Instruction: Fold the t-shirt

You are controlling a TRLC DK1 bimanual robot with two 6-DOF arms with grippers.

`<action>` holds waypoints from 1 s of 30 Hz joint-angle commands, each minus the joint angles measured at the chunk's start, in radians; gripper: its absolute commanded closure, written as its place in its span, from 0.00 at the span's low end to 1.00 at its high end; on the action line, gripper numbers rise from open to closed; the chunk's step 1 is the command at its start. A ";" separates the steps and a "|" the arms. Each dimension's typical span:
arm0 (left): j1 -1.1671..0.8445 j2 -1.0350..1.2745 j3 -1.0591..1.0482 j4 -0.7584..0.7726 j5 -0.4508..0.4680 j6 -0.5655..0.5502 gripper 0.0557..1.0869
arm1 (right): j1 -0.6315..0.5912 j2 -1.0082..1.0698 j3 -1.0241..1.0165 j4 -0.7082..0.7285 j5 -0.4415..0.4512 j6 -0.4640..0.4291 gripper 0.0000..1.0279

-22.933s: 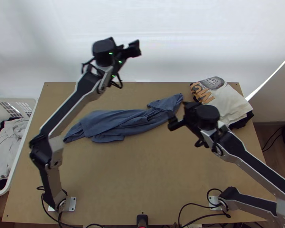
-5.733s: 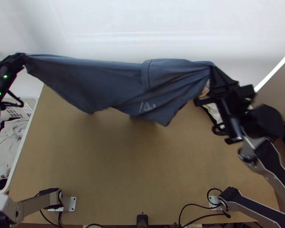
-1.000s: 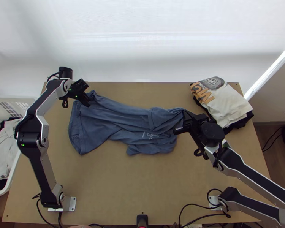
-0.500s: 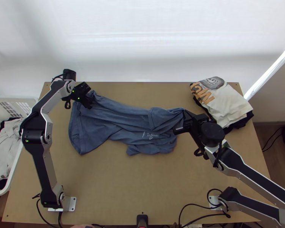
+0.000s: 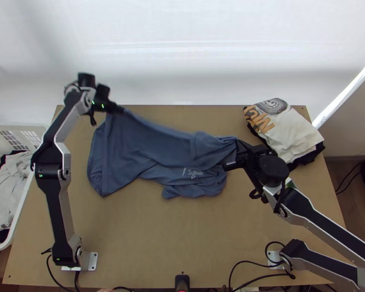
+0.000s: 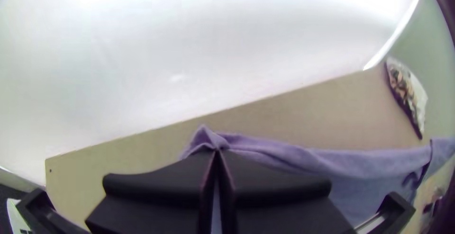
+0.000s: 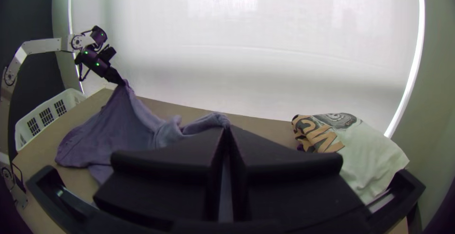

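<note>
Likely limp, the blue cloth t-shirt (image 5: 129, 155) suits holding by its ends, as left black tool (image 6: 216, 150) and right black tool (image 7: 227, 128) pinch it.

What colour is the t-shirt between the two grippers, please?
The t-shirt is greyish blue, seen best in the top view.

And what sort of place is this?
Probably a lab or workroom for robot laundry folding: two robot arms at a table, a rumpled blue t-shirt, and a white basket of clothes.
</note>
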 commanded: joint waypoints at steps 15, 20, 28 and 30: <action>0.121 -0.434 0.049 -0.060 0.002 -0.618 0.97 | -0.259 0.238 0.580 -0.305 0.015 0.175 0.97; 0.158 -0.567 0.038 -0.056 -0.057 -0.656 0.97 | -0.316 0.317 0.839 -0.531 0.013 0.189 0.97; 0.158 -0.799 -0.023 -0.046 -0.067 -0.653 0.97 | -0.330 0.343 1.123 -0.856 0.010 0.201 0.97; 0.144 -0.854 -0.025 -0.043 -0.066 -0.655 0.97 | -0.330 0.302 1.129 -0.848 0.010 0.209 0.97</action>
